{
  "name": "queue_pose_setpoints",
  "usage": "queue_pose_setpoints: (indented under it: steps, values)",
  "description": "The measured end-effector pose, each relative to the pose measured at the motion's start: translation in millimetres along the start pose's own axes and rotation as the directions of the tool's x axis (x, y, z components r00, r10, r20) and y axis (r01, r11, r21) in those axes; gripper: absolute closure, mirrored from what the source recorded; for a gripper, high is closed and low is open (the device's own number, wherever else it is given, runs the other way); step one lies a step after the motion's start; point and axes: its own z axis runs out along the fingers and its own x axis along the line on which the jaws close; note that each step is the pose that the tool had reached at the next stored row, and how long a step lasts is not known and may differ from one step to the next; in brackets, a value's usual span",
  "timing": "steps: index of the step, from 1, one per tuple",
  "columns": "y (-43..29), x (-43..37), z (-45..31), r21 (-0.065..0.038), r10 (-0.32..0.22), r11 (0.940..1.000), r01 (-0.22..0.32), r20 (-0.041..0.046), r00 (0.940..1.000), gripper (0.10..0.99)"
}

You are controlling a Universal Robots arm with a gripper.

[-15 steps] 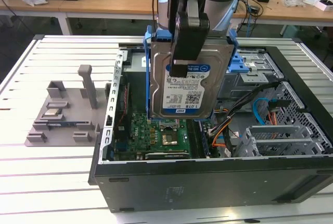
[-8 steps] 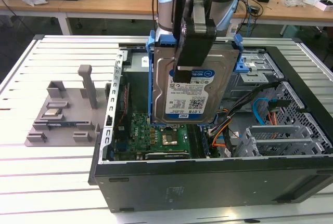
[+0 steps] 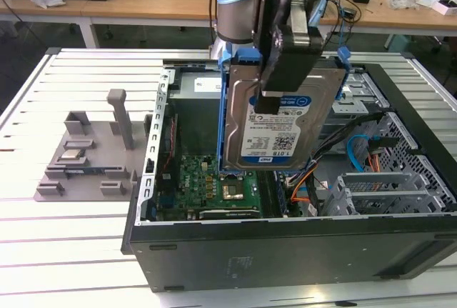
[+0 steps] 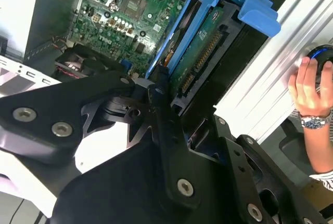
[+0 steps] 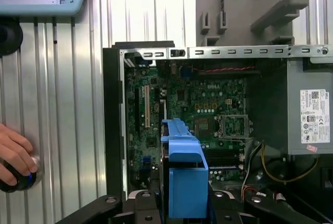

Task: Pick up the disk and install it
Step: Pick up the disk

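The disk (image 3: 282,126), a silver drive with a white-and-blue label set in a blue bracket (image 5: 184,167), hangs upright on its edge over the open computer case (image 3: 285,247). The gripper (image 3: 269,102) is clamped on it from above, with one black finger (image 3: 265,104) pressed flat across the labelled face. In the second wrist view the drive's green underside and its connector edge show between the dark gripper links.

Below it lies the green circuit board (image 3: 203,179) with its square processor socket. Orange and blue cables (image 3: 357,154) coil in the case toward the exterior view's right (whether the drive's lower edge sits below the case's rim cannot be told).

The case lies on its side on a ribbed metal table (image 3: 71,251). Right beside it, toward the exterior view's left, stands a grey fixture (image 3: 118,118) carrying a small silver chip (image 3: 71,154).

In both wrist views a person's hand (image 4: 307,86) rests on a round black button (image 5: 23,181) with a blue ring at the table's edge.
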Motion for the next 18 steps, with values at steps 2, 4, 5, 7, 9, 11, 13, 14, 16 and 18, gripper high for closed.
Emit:
queue_pose_setpoints:
  steps: [2, 4, 5, 7, 9, 11, 13, 14, 16, 18]
  values:
    - [-3.7, 0.0, 0.0, 0.000, 0.000, 1.0000, 0.000, 0.0000, 1.0000, 0.722]
    - [-8.3, 0.0, -0.1, 0.000, 0.000, 1.0000, 0.000, -0.0001, 1.0000, 0.722]
    - [-11.5, 0.1, 0.0, 0.000, 0.000, 1.0000, 0.000, 0.0000, 1.0000, 0.722]
    - [-16.5, 0.1, -0.1, 0.000, 0.000, 1.0000, 0.000, -0.0001, 1.0000, 0.722]
    - [-19.9, 0.1, -0.1, 0.000, 0.000, 1.0000, 0.000, 0.0000, 1.0000, 0.722]
    - [-23.6, 0.1, -0.1, 0.000, 0.000, 1.0000, 0.000, 0.0000, 1.0000, 0.722]
    - [-26.8, 0.1, -0.1, 0.000, 0.000, 1.0000, 0.000, 0.0000, 1.0000, 0.722]
    - [-28.7, 0.1, 0.0, 0.000, 0.000, 1.0000, 0.000, 0.0001, 1.0000, 0.722]
    - [-31.8, 0.1, -0.1, 0.000, 0.000, 1.0000, 0.000, 0.0000, 1.0000, 0.722]
    - [-34.6, 0.1, 0.0, 0.000, 0.000, 1.0000, 0.000, 0.0000, 1.0000, 0.722]
